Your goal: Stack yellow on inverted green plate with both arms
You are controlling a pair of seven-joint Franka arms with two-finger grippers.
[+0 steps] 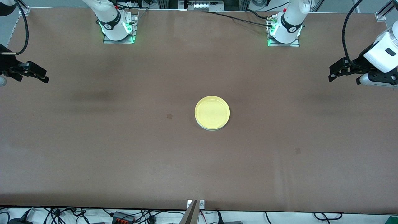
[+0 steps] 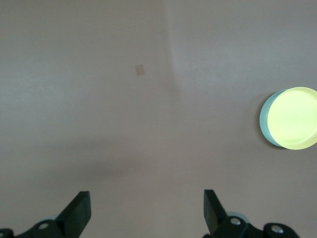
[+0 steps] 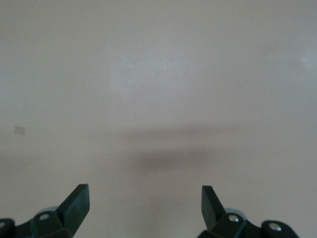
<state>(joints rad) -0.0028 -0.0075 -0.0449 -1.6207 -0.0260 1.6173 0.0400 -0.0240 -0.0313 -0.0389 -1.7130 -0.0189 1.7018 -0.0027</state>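
Note:
The yellow plate lies rim up on top of the green plate at the middle of the table; only a thin pale edge of the green plate shows under it. In the left wrist view the yellow plate covers the green plate but for a crescent. My left gripper is open and empty, up over the left arm's end of the table. My right gripper is open and empty, up over the right arm's end. Both are well apart from the plates.
The brown table carries only two small dark marks, one beside the plates toward the right arm's end, another nearer the front camera. Cables run along the table's edges.

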